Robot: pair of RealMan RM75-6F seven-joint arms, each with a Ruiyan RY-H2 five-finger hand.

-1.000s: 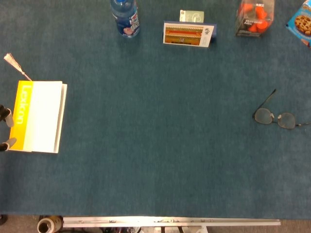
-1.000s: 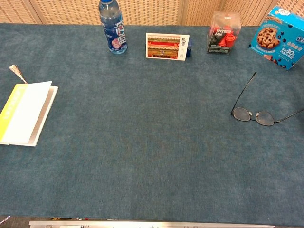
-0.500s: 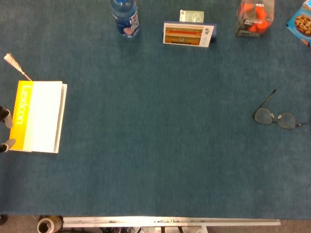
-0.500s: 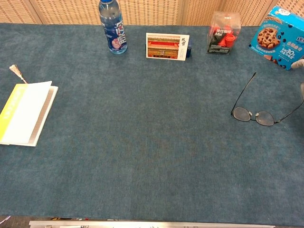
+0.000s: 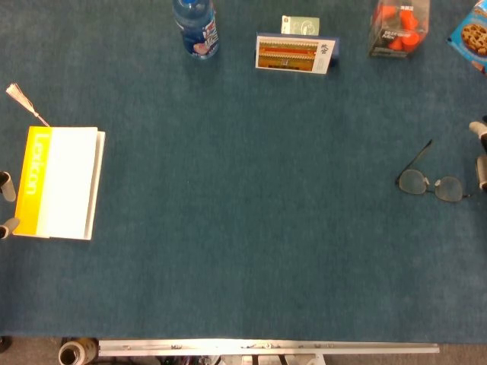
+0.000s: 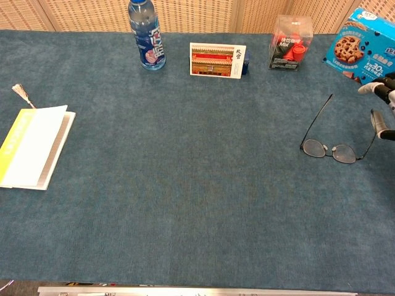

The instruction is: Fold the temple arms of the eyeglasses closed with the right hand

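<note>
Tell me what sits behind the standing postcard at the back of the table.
In the head view a small pale green card rises behind the postcard. A dark blue block shows at its right edge. Their lower parts are hidden.

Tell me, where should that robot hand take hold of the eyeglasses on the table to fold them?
Probably by a thin temple arm, not the lenses. The eyeglasses lie open on the blue cloth, both arms splayed away from the frame. The right hand is entering from the right edge, so the nearer right-side arm seems the natural start: pinch it near its free end and swing it in toward the lenses.
</note>
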